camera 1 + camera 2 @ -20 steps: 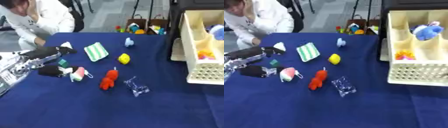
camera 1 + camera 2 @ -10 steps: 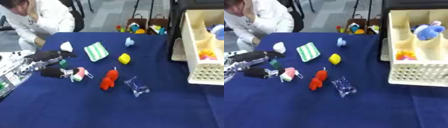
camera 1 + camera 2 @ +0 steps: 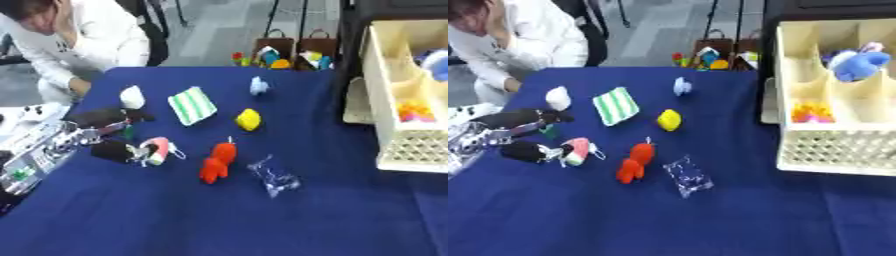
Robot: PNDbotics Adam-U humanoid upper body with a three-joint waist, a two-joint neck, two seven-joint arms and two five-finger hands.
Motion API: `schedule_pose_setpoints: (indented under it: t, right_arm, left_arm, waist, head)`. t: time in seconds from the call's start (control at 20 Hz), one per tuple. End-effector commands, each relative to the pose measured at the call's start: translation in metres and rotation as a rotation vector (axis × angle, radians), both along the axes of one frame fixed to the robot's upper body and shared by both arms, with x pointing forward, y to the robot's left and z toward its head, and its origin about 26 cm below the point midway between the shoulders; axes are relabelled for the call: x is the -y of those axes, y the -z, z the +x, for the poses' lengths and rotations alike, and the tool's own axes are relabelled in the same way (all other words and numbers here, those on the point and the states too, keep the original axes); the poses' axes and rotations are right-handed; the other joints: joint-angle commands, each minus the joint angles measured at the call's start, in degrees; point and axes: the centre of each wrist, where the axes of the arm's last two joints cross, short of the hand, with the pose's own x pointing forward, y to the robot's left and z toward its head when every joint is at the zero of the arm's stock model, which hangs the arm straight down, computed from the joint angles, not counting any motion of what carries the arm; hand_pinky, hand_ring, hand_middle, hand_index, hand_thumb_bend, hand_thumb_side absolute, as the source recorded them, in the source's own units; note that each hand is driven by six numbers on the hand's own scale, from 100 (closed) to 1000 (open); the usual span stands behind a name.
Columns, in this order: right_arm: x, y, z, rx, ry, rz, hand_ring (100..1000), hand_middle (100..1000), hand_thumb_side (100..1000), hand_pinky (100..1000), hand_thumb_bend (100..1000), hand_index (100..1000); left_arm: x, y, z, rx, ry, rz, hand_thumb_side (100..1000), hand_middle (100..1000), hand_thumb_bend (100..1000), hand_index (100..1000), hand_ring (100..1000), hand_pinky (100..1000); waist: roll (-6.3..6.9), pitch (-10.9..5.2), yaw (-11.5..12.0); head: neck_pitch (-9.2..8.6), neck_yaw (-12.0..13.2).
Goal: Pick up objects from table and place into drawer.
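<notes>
Drawer [image 3: 411,95] cut by right edge, contents blurred.

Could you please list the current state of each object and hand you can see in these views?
Left hand: fingers spread around a small dark green item, grip unclear.
Pink, white and green soft toy: lying by the hand's lower finger.
Red plush toy: lying flat, untouched.
Yellow round toy: resting alone.
Green-striped cloth: flat.
Clear plastic bag: crumpled.
Cream drawer organiser: open, holding a blue plush toy.

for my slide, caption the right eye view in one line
Left hand reaches a pink-and-white object among toys on the blue table; drawer waits right.
</notes>
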Motion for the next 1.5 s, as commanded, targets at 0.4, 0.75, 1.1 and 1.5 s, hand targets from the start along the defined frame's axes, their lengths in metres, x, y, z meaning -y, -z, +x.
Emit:
schedule_pose_setpoints:
  t: [0.4, 0.75, 1.1, 1.5]
  right_arm:
    - [-0.003, -0.009, -0.002, 0.051, -0.019, 0.007, 641, 629, 810, 634, 100, 745]
    - [-0.003, -0.009, -0.002, 0.056, -0.022, 0.005, 641, 627, 810, 634, 100, 744]
    - [-0.003, -0.009, -0.002, 0.060, -0.023, 0.012, 641, 624, 814, 635, 100, 744]
    - [-0.003, -0.009, -0.002, 0.069, -0.022, 0.028, 641, 622, 810, 634, 100, 743]
  left_arm:
    - [-0.009, 0.002, 0.007, -0.019, -0.025, 0.051, 826, 914, 325, 1000, 934, 799]
    - [-0.018, 0.007, 0.011, -0.037, -0.070, 0.063, 843, 923, 353, 1000, 938, 804]
    - [-0.020, 0.011, 0.013, -0.067, -0.073, 0.090, 847, 925, 397, 1000, 941, 808]
    - [-0.020, 0.015, 0.014, -0.099, -0.072, 0.121, 848, 909, 395, 1000, 933, 807]
  waist:
    - [-0.08, -0.07, -0.5]
    - [0.12, 0.40, -1.3]
    - [0.33, 0.89, -1.4]
    - [0.41, 1.04, -1.6]
  head:
    - [-0.98, 0.7]
    - [-1.36, 1.6]
    - [-1.23, 1.6]
    - [-1.32, 1.8]
